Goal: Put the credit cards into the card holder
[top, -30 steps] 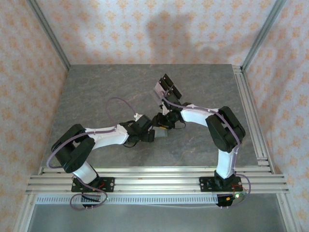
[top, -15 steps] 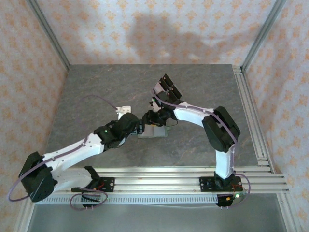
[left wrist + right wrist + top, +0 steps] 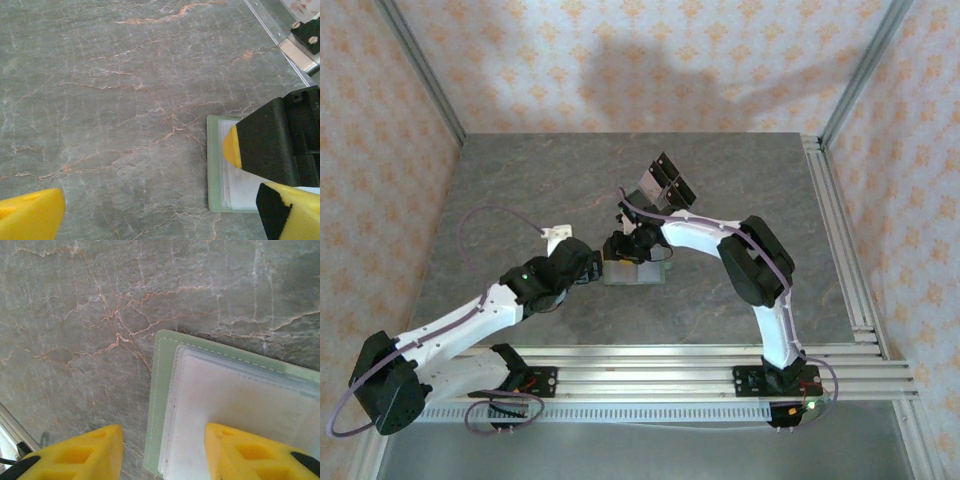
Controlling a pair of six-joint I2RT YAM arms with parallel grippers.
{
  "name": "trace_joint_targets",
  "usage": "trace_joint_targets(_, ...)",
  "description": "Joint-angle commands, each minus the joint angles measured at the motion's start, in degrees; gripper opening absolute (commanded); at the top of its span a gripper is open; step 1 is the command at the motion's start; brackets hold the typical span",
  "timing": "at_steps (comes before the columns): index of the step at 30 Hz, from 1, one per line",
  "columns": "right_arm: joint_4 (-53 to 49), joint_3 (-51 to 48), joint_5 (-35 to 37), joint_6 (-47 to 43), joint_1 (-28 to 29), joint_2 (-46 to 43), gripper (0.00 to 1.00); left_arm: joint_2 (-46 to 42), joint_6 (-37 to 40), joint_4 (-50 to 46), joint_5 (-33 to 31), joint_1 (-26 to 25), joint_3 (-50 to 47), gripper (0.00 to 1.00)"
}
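From above, the card holder (image 3: 638,273) lies open and flat on the grey marbled counter (image 3: 520,190), a little below its middle. The left claw (image 3: 592,268) sits at its 9 o'clock, and the right claw (image 3: 623,250) is over its 11 o'clock corner. A clear stand (image 3: 662,183) with black rectangles is at roughly 12 o'clock, apart from the holder.

The overhead view does not resolve the fingers; the wrist cameras do. The left wrist view shows the left claw (image 3: 162,210) released, with bare counter between its widely spread yellow fingers. The right claw's black body and one yellow tip stand over the holder at 3 o'clock.

The right wrist view shows the right claw (image 3: 162,455) released too, straddling the holder's green stitched edge. One finger is over the counter, the other over the pale plastic sleeves of the holder. How many sleeves there are I cannot tell.
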Motion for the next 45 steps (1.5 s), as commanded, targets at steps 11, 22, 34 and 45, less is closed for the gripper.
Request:
trace_joint_targets(11, -20.91, 24.06, 7.82, -7.16, -9.20, -2.97, 0.47, 6.83, 0.00, 1.39, -1.23, 0.93, 3.44, 1.00)
trace_joint_targets(22, -47.25, 60.54, 28.13, -24.38, -12.37, 17.13, 0.44, 16.18, 0.96, 1.17, 5.65, 3.17, 9.64, 1.00)
trace_joint_targets(34, -46.10, 65.45, 34.20, -28.41, -12.30, 24.12, 0.33, 24.61, -0.05, 0.72, 10.35, 4.88, 14.39, 1.00)
trace_joint_targets(45, -40.78, 64.31, 34.05, -29.57, -12.29, 26.65, 0.33, 26.10, -0.71, 0.87, 10.45, 4.88, 13.70, 1.00)
